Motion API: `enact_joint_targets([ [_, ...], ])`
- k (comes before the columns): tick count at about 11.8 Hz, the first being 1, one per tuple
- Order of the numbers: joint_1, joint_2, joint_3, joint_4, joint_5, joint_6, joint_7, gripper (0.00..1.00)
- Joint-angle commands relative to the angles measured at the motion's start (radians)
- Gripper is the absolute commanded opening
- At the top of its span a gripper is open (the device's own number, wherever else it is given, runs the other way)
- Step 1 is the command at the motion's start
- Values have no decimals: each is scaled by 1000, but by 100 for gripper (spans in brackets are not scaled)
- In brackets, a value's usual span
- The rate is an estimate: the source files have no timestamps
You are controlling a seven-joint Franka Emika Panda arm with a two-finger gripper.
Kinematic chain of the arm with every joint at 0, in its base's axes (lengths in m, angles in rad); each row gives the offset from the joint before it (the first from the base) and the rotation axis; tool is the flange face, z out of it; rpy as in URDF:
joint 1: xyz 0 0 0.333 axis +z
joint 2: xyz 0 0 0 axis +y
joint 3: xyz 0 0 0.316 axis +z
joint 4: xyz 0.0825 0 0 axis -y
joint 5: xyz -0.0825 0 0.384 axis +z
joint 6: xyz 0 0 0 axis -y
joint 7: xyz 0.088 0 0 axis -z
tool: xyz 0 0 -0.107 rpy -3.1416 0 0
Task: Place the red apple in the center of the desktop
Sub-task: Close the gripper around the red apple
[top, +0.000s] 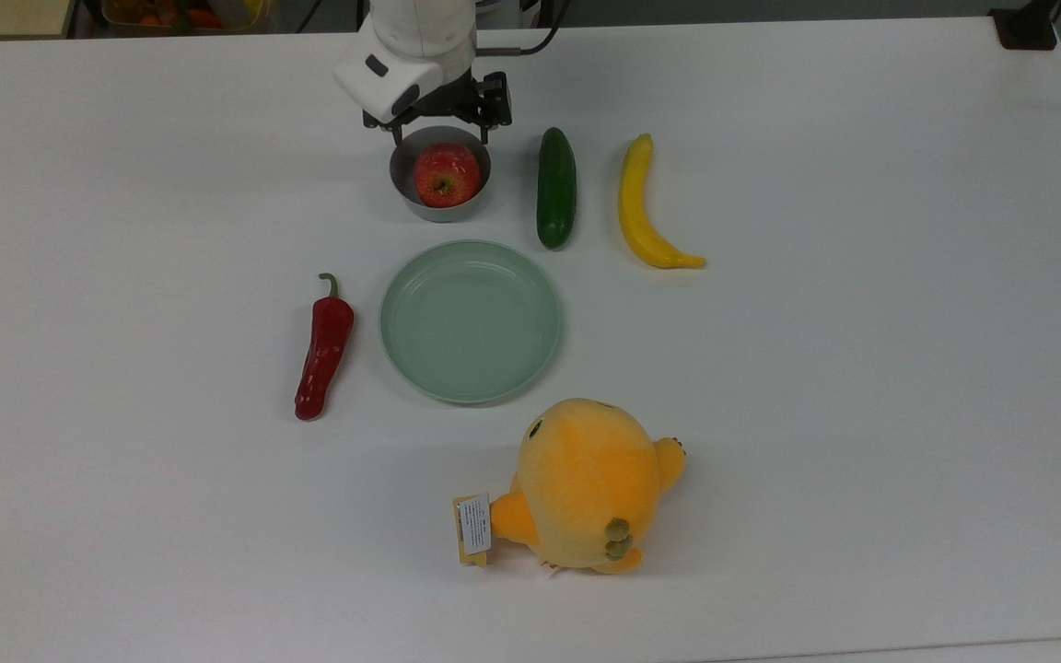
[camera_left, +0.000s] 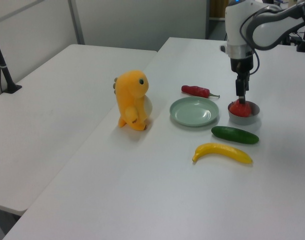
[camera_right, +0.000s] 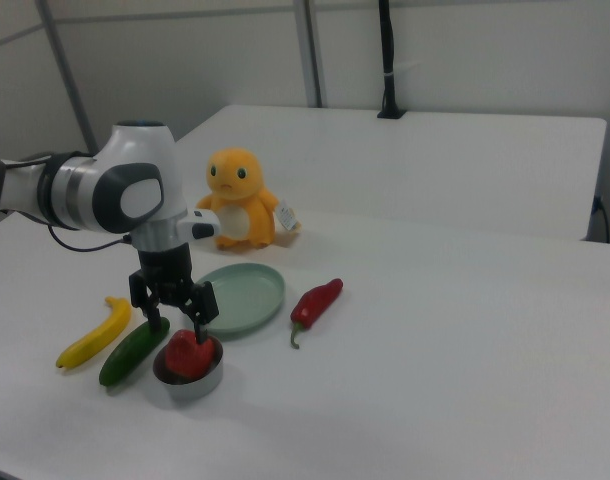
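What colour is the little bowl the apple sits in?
Grey; the bowl around the red apple shows best in the top view.

The arm has glossy white rounded shells with dark grey bands at the joints and a grey oval inset on its bulbous wrist housing. A black cable loops beside the upper links. Below the white wrist sits a black cylindrical flange, then the gripper: a black, angular body carrying two slim black fingers.

We've got the gripper spread open right over the red apple, which sits in a grey bowl; cucumber just beside on the top view's right.
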Motion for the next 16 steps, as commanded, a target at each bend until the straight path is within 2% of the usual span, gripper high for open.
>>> enact_joint_targets([
  [1, 2, 47, -10, -4, -34, 26, -24, 100],
  [4, 1, 68, -10, -4, -34, 80, -12, 100],
  [5, 1, 71, -10, -4, -34, 88, -4, 96],
  [6, 1, 71, -10, -4, -34, 88, 4, 57],
  [7, 2, 71, -10, -4, -34, 88, 4, 32],
  [8, 2, 70, -10, -4, -34, 88, 4, 12],
  [9, 2, 68, -10, -2, -34, 88, 2, 0],
  [14, 1, 59, -10, -2, -34, 77, -7, 0],
  [16, 4, 29, -10, -4, -34, 63, -10, 0],
])
